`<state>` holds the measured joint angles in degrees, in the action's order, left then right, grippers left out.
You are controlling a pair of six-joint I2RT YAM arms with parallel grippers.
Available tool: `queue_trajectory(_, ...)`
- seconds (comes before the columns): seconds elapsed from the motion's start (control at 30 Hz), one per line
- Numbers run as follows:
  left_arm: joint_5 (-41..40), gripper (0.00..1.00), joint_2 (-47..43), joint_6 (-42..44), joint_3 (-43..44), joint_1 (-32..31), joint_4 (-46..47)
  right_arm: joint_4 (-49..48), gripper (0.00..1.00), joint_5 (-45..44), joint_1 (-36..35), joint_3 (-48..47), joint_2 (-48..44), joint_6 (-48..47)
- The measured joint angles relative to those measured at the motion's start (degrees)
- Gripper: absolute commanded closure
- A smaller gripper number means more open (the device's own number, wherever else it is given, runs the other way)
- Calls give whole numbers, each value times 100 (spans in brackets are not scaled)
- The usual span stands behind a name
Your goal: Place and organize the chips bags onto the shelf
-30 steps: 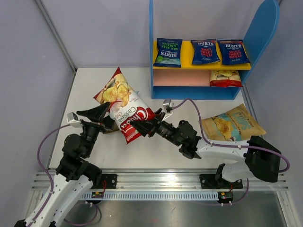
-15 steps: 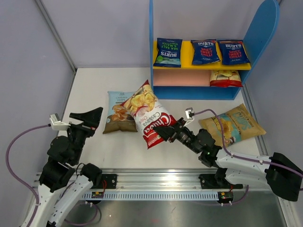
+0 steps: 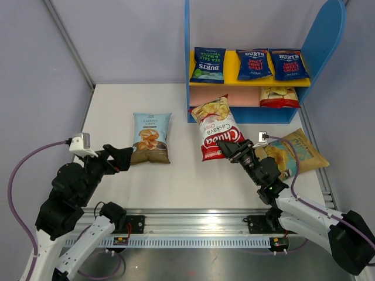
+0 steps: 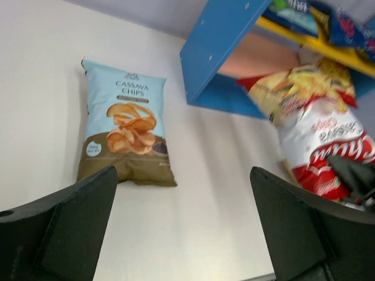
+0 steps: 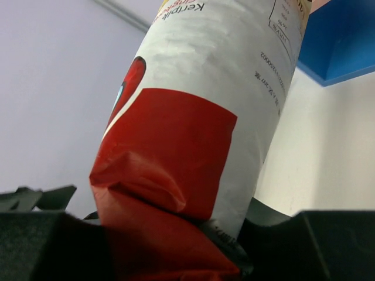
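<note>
Red-white Chuba bag (image 3: 217, 127), mid-table 1 second ago, now hangs near the shelf (image 3: 187, 64) front, its seam pinched by the right gripper (image 3: 229, 151); left gripper (image 3: 122, 157), pulled back, gapes empty; shelving seems imminent

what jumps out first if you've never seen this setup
The red-white Chuba bag stands out, pinched at its bottom end by the right end effector and held up before the shelf. Then the row of three Burts bags on its yellow upper board. A Cassava Chips bag lies flat at left.
</note>
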<state>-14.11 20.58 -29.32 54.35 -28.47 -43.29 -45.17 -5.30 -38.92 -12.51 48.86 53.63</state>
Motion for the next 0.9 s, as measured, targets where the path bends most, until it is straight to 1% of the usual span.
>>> queue_trajectory(0.1, 107, 1, -138, 413, -72, 0, -125, -105, 64, 186, 455, 0, 151, 221)
queue_trajectory(0.2, 149, 1, -529, 682, -299, 0, -116, -258, 64, 350, 826, 0, 350, 376)
queue_trajectory(0.37, 177, 1, -1169, 901, -601, 0, -103, -560, 64, 734, 1305, -52, 813, 581)
queue_trajectory(0.53, 173, 1, -1582, 946, -706, 0, -11, -1060, 64, 1062, 1786, -306, 1598, 802)
queue_trajectory(0.67, 173, 1, -1792, 955, -763, 0, 9, -1375, 64, 1215, 1998, -638, 2225, 920)
queue_trajectory(0.9, 177, 1, -1814, 962, -809, 0, 24, -2050, 62, 1185, 2033, -1303, 3394, 1032)
